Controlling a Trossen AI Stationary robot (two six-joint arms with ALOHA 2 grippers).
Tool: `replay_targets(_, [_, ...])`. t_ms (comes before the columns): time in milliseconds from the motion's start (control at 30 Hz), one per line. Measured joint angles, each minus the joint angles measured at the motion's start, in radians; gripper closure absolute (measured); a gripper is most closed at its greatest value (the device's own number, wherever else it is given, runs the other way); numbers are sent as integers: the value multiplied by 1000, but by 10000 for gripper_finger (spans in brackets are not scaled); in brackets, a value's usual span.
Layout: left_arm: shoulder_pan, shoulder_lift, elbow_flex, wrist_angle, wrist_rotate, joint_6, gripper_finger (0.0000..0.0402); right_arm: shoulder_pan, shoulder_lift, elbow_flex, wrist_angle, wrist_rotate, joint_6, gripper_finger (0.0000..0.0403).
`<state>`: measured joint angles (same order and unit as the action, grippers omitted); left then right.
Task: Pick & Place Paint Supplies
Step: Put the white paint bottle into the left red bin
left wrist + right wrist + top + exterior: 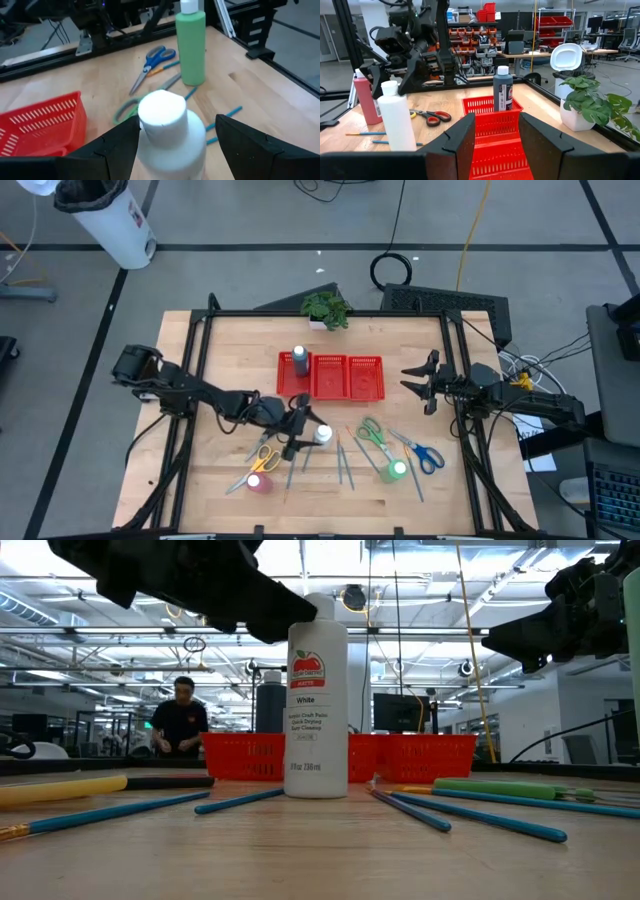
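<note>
— Where do we find the white paint bottle (317,700)?

— Standing upright on the surface, in front of the red mesh tray (345,376), with brushes (470,815) lying on both sides of it. Our left gripper (172,137) is at its cap: the fingers (250,145) stand apart on either side of the neck, and we cannot tell whether they press it.

— And our right gripper (492,135)?

— It hangs to the right of the tray, holding nothing, fingers parted. A dark, white-capped bottle (503,89) stands in the tray's left compartment. The green bottle (191,44) and blue-handled scissors (152,61) are farther right on the surface.
</note>
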<state>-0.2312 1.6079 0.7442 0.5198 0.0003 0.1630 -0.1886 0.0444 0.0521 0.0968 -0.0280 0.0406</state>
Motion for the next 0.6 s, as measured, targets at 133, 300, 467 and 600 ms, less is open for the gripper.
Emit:
replay_targets(133, [11, 23, 1, 26, 0, -2, 133, 0, 0, 0, 0, 0, 0, 261])
replay_targets(300, [25, 52, 2, 48, -1, -9, 133, 0, 0, 0, -1, 0, 0, 261])
replay_targets(467, [30, 75, 2, 81, -1, -19, 133, 0, 0, 0, -2, 0, 0, 261])
replay_targets(600, [29, 77, -1, 58, 8, -24, 133, 0, 0, 0, -1, 0, 0, 261])
